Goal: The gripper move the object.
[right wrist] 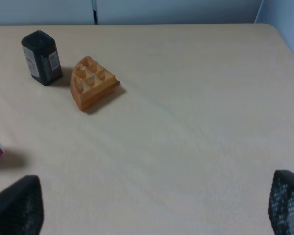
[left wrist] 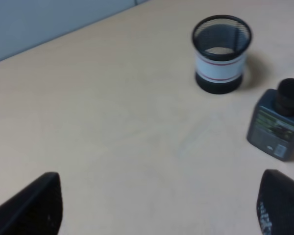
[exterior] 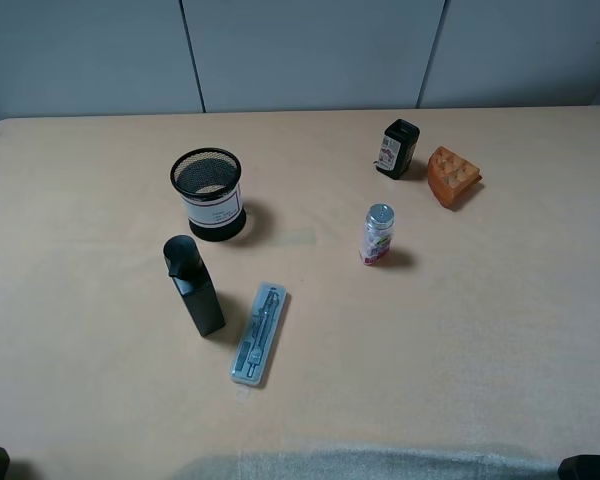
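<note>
Exterior high view: the table (exterior: 500,330) is bare over its near right half and along the far left. Its far edge runs against grey wall panels. The object (exterior: 399,148) stands upright near the far edge, right of centre, just beside an orange wedge (exterior: 452,177), not visibly touching it. A clear bottle (exterior: 377,234) stands nearer, apart from both. On the left stand a mesh cup (exterior: 208,194), its contents not discernible, a tall black bottle (exterior: 193,285), and a clear case (exterior: 259,333) lying flat with a pen-like item inside. Only dark corners of the arms show at the bottom edge; neither gripper's state can be read here.

Left wrist view: the left gripper (left wrist: 159,205) shows two fingertips set wide apart with bare table between them, holding nothing. The mesh cup (left wrist: 221,53) and black bottle (left wrist: 279,120) lie ahead; the object is out of frame.

Right wrist view: the right gripper (right wrist: 154,208) is spread wide, empty, over bare table. The object (right wrist: 41,58) stands well ahead of it, near the far edge, just beside the wedge (right wrist: 92,82). The table's right edge shows, with open surface between.
</note>
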